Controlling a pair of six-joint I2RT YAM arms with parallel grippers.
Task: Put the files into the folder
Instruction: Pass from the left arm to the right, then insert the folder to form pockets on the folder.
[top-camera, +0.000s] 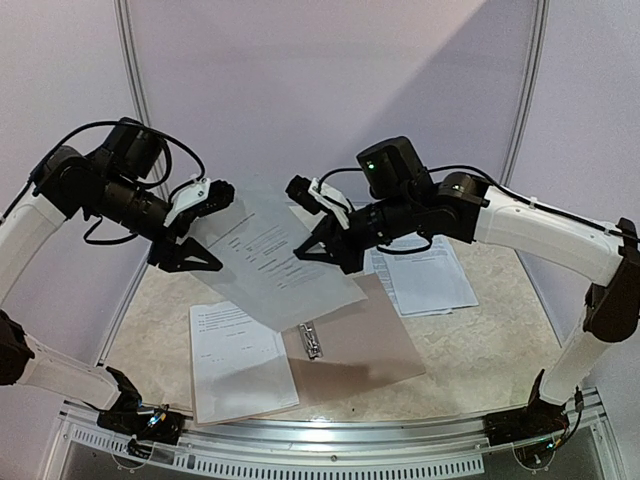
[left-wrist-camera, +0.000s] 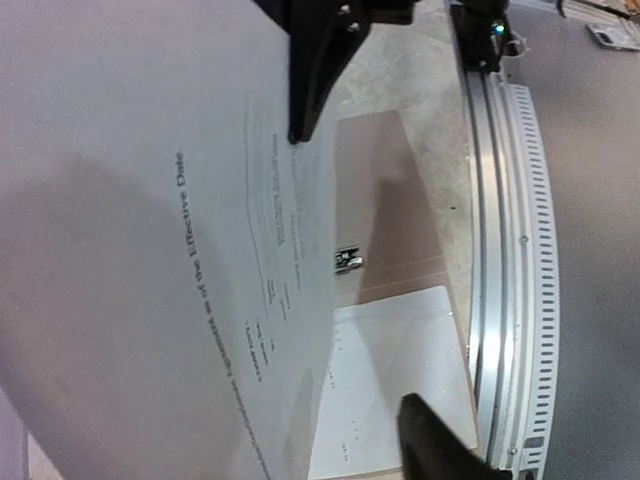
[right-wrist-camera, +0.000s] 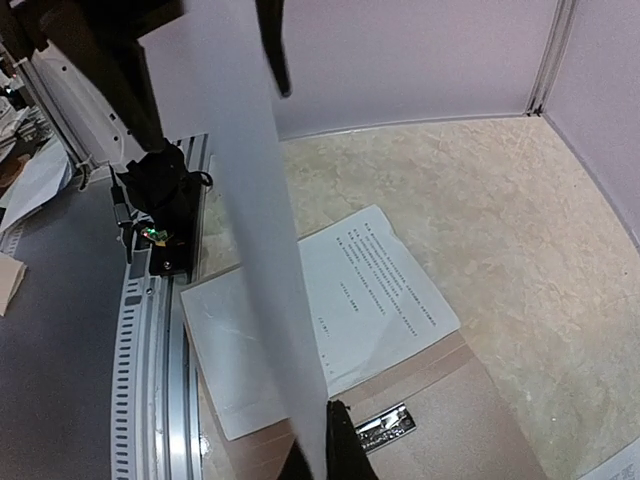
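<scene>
On the raised sheet (left-wrist-camera: 150, 260), the left wrist view shows a printed line that seems to read "as of the Effective Date". The shorter lines beside it are too small to read. The print on the flat sheet (right-wrist-camera: 340, 300) in the folder (right-wrist-camera: 470, 400) and on the stacked sheets (top-camera: 432, 275) on the table (top-camera: 480, 350) cannot be read.

The raised sheet (top-camera: 285, 265) hides the folder's (top-camera: 365, 345) far left part and a bit of the flat sheet's (top-camera: 240, 365) far edge. Its print is too small to read from above. At the left wrist it overruns three picture edges; at the right wrist it is a blurred, edge-on band. The right arm (top-camera: 520, 225) covers part of the stack (top-camera: 435, 280). The right gripper (right-wrist-camera: 322, 445) is cut off at the bottom of its own view.
</scene>
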